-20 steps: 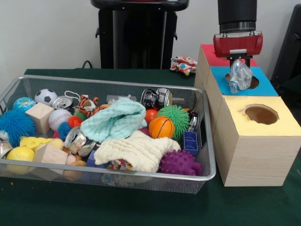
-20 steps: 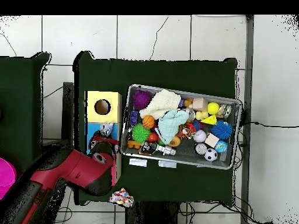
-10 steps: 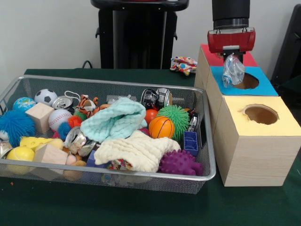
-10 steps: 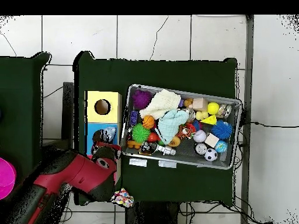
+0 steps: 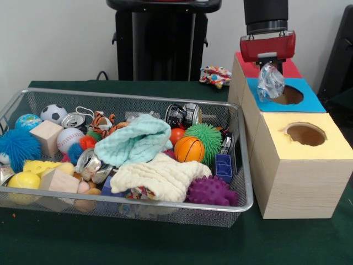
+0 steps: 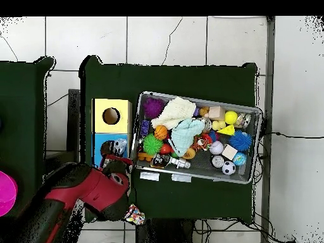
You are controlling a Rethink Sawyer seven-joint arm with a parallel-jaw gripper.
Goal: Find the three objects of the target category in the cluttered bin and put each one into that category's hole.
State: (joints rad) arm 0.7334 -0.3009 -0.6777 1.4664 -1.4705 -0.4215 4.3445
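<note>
My red gripper [image 5: 270,67] hangs over the left side of the blue-topped box [image 5: 310,102], shut on a dented clear bluish bottle [image 5: 271,81]. The bottle dangles just above the left rim of the round hole [image 5: 289,95]. In the overhead view the arm's head [image 6: 114,172] sits beside the blue top [image 6: 99,140], with the bottle [image 6: 119,147] pale beside the hole [image 6: 107,148]. The wire mesh bin [image 5: 165,205] lies left of the boxes, full of toys. No other clear bottle shows plainly in it.
The red-topped box [image 5: 249,68] stands behind the blue one and the yellow-topped box [image 5: 325,148] in front. The bin holds a teal cloth [image 5: 135,141], a cream cloth [image 5: 160,176], metal cans [image 5: 88,162], balls and blocks. A colourful crumpled thing [image 5: 215,75] lies by the pedestal.
The gripper has moved left with the bottle, from over the middle of the blue hole to over its left rim.
</note>
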